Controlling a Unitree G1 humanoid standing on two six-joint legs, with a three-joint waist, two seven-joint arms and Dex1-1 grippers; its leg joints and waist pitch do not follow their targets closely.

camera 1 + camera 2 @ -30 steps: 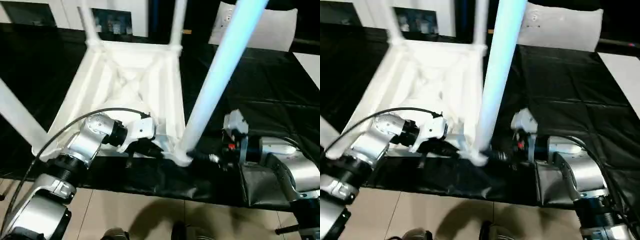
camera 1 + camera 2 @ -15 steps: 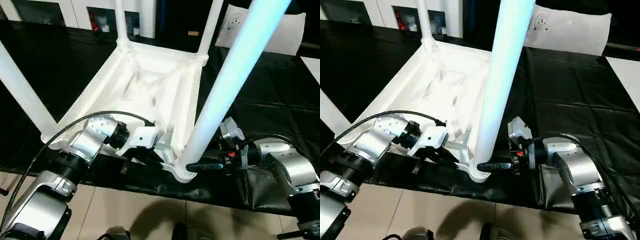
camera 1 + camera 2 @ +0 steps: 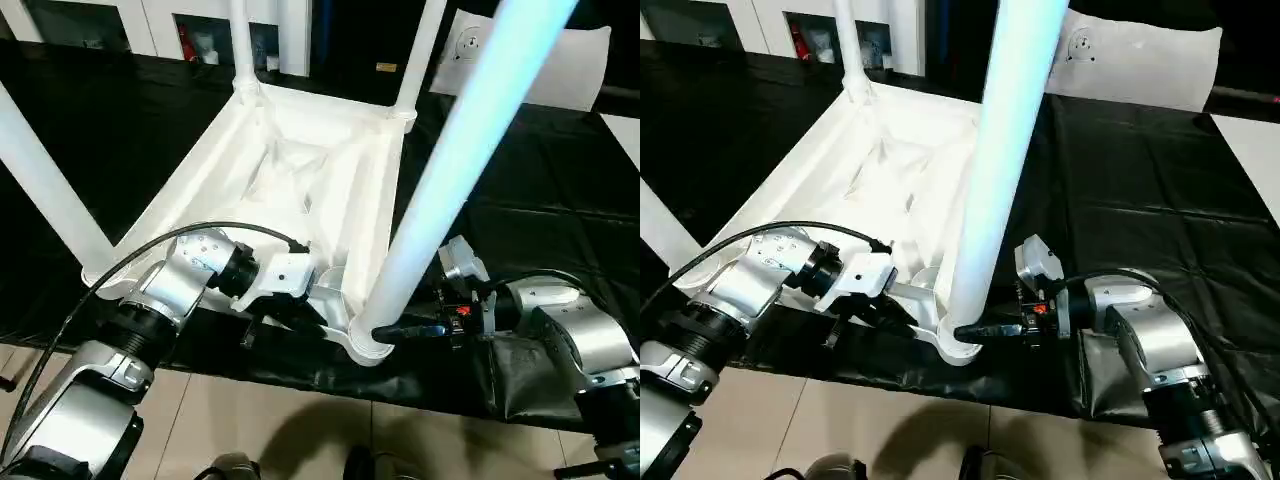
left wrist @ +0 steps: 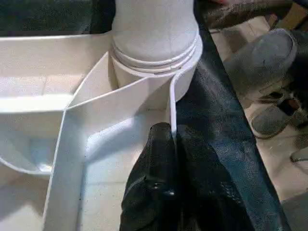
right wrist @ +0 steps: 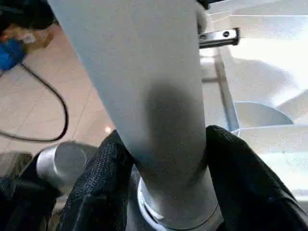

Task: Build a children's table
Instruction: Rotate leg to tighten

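Lying upside down across the centre of the frame, the children's table (image 3: 300,190) rested on a black sheet (image 3: 540,200), its legs pointing up. The near leg (image 3: 440,170) rose from the lower-centre corner socket (image 3: 365,345). The right gripper (image 5: 166,192) clasped that leg's base between its two fingers (image 5: 103,183). The left gripper (image 4: 171,144) pinched the table's thin rim wall beside the socket. A white cabinet (image 3: 180,25) stood at the upper left.

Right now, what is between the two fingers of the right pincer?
The base of the near leg of the upturned table, just above its corner socket. The right wrist view shows one black finger on each side of it.
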